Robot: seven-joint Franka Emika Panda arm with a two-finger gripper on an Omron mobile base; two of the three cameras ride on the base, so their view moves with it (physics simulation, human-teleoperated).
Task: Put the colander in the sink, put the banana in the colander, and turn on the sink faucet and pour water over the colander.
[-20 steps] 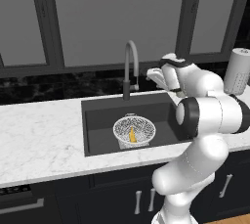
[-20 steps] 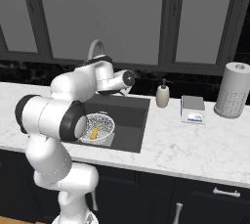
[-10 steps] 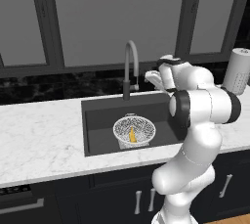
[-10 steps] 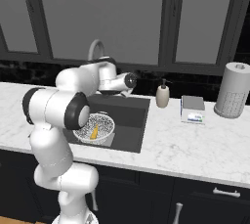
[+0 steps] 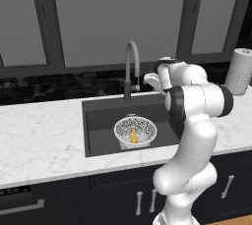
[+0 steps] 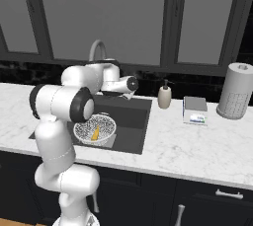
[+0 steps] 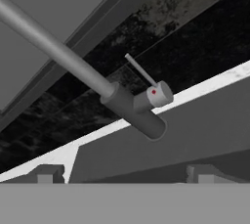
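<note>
A: What is left to handle here, and how will it take a touch?

B: The faucet (image 5: pixel 131 67). It is rigid metal fixed to the counter (image 5: pixel 39 135), so the body will not give. The part to work is the thin lever (image 7: pixel 140 70) rising from the side knob (image 7: pixel 159 94) on the dark base (image 7: pixel 132 110). I judge it light and smooth, likely to slip off a single finger, so push near its free end or straddle it with both fingers.

A: And the tool?

B: The tool (image 7: pixel 124 179) is spread wide with nothing between its fingers. It sits right of the faucet, at about base height, pointing toward the lever and still apart from it.

A: Where are the other things?

B: The colander (image 5: pixel 135 130) rests in the sink (image 5: pixel 101 121), toward its front, with the banana (image 5: pixel 133 135) inside. No water runs yet.

A: What does each view give that the others lack?

B: The left base view shows the whole gooseneck, with the spout arching toward the front of the sink. The right base view has the arm covering most of the faucet, but shows a soap dispenser (image 6: pixel 164 95) just right of the sink. The hand view alone shows the lever, the knob's red dot, and how the fingers line up below them.
</note>
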